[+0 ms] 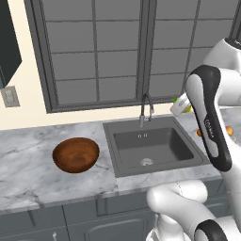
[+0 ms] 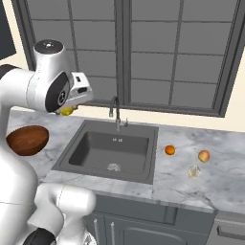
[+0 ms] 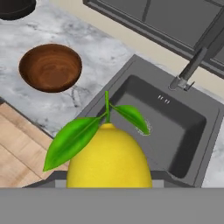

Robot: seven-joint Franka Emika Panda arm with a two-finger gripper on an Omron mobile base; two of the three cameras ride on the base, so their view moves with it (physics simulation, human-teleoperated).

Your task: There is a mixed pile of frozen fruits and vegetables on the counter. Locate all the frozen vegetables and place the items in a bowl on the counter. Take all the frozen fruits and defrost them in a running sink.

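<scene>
My gripper [image 2: 67, 110] is shut on the yellow lemon, which has green leaves, and holds it high in the air. In the hand view it hangs over the sink's [image 3: 175, 127] near-left edge, with the brown wooden bowl [image 3: 50, 67] up and to the left on the counter [image 3: 92, 52]. The left base view shows the gripper [image 1: 181, 106] behind my forearm, above the sink's [image 1: 155, 146] right back corner. Right of the sink [image 2: 110, 150] lie the orange ball [image 2: 170, 150], the orange-red peach-like ball [image 2: 204, 156] and the whitish lump [image 2: 194, 171]. The bowl [image 1: 76, 154] is empty.
A thin curved dark faucet [image 1: 147, 108] stands at the back of the sink, with no water visible. A large dark-framed window [image 2: 143, 52] runs behind the counter [image 1: 28, 164]. My own arm [image 2: 28, 91] hides part of the bowl [image 2: 27, 139] from the right.
</scene>
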